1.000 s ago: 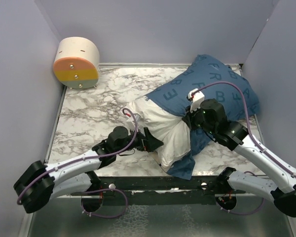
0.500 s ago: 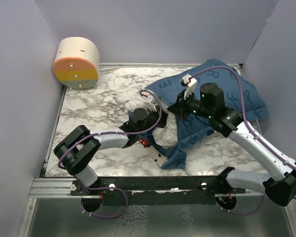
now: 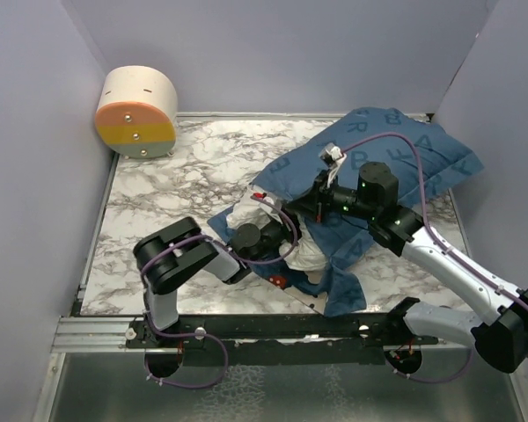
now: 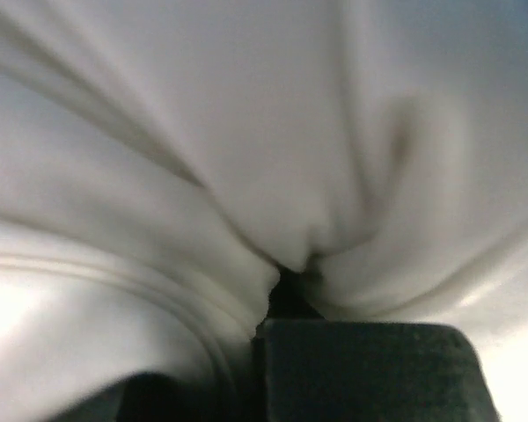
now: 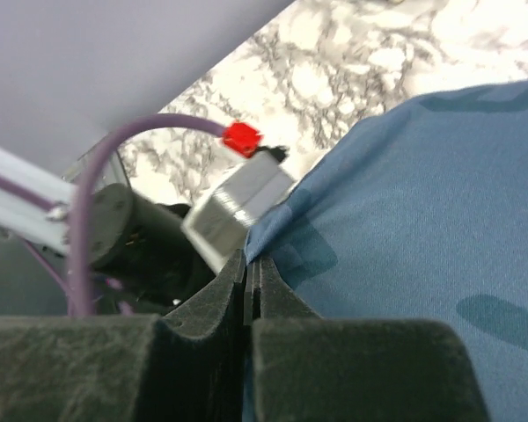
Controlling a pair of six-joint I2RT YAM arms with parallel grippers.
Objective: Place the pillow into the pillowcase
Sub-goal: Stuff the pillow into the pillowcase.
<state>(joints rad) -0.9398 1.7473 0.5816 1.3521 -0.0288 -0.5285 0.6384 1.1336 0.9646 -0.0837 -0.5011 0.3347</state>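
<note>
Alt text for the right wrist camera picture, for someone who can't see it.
The right gripper is shut on the edge of the blue pillowcase, which fills the right of the picture. Behind it lie the marble table and a purple cable ending in a red plug.

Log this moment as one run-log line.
left gripper: shut on pillow | right gripper: shut on pillowcase edge | pillow: partly inside, white end exposed | stage: insertion unfinished
</note>
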